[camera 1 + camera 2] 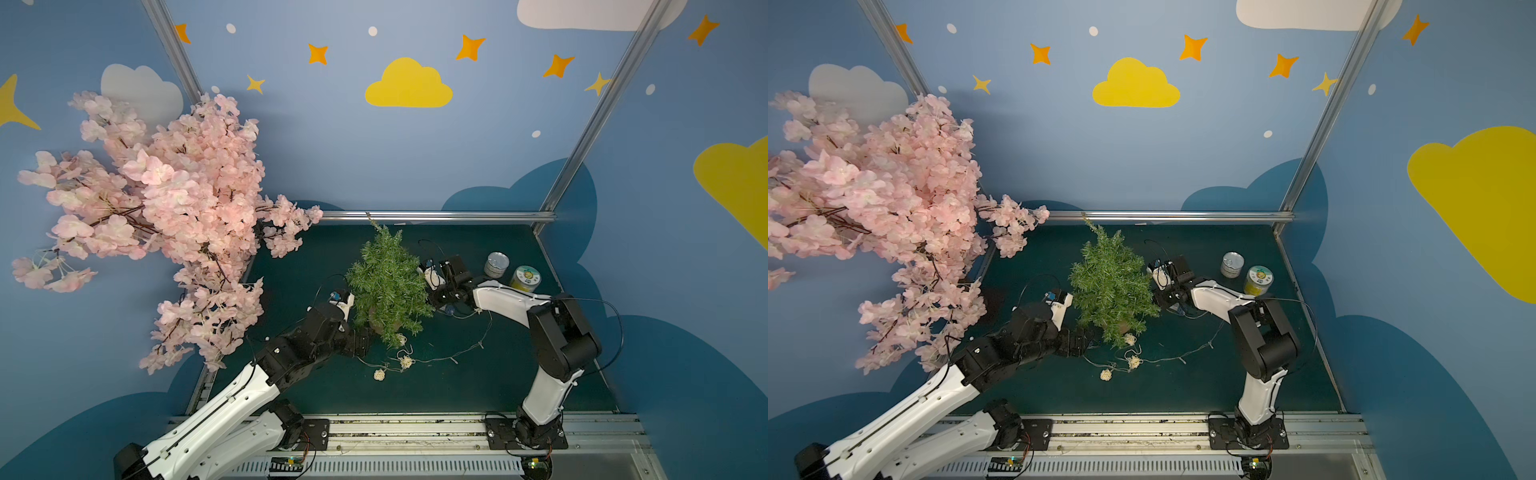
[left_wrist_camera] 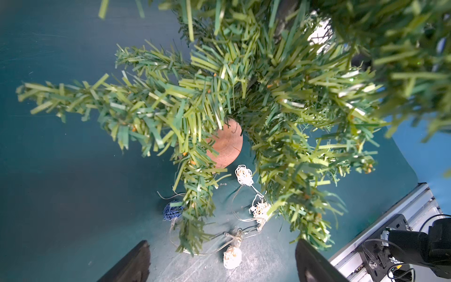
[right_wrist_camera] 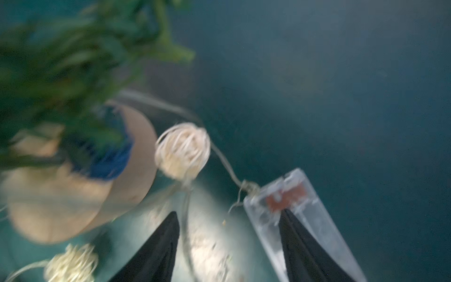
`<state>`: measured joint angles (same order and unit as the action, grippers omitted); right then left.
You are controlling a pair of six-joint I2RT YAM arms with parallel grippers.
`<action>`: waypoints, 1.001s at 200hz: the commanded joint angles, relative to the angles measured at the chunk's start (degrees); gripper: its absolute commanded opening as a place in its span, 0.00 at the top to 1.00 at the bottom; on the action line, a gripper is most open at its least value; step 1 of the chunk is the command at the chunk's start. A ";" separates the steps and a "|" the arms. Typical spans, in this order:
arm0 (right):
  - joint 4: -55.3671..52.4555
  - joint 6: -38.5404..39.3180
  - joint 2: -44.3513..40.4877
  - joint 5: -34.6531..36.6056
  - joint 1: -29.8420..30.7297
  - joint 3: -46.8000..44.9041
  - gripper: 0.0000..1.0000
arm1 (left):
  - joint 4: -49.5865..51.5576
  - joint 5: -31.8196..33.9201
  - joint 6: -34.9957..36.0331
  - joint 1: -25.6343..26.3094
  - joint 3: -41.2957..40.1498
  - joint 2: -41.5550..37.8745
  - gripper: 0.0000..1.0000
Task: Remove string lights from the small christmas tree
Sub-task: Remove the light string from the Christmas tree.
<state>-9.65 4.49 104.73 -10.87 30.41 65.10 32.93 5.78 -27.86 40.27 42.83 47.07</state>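
Right gripper [image 3: 229, 212] has its jaws apart and grips nothing, one finger overlapping the clear battery box [image 3: 317, 219]. Left gripper [image 2: 223, 241] is spread wide and empty. The string lights [image 1: 406, 362] lie on the table [image 1: 498, 386] around the small christmas tree [image 1: 388, 282], by its base

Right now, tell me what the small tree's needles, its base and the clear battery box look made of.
The needles: probably thin plastic film, slightly glossy; they are flat cut strips in two greens. The base: likely wood, matte; brown disc with ring lines and a small crack. The battery box: apparently clear hard plastic, glossy; its insides show through.
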 commanded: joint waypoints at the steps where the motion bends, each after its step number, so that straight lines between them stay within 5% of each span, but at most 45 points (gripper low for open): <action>1: 0.15 -0.83 1.88 5.84 1.21 2.61 0.36 | 0.11 -0.15 0.34 -0.41 0.06 -1.19 0.07; 43: -0.30 1.50 6.17 11.34 3.85 6.66 0.48 | 1.17 0.11 0.80 -0.87 -0.08 -2.31 0.07; 88: 3.40 0.56 4.57 14.53 4.42 3.92 1.00 | 1.36 -0.29 1.18 -1.59 -0.47 -3.30 0.07; 200: 4.03 -3.35 -14.31 5.10 0.67 -3.03 1.00 | 1.66 -0.86 1.17 -2.57 -1.61 -5.32 0.07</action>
<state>-4.60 2.26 94.50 -2.17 31.97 62.89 34.28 5.74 -27.22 37.98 41.52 42.19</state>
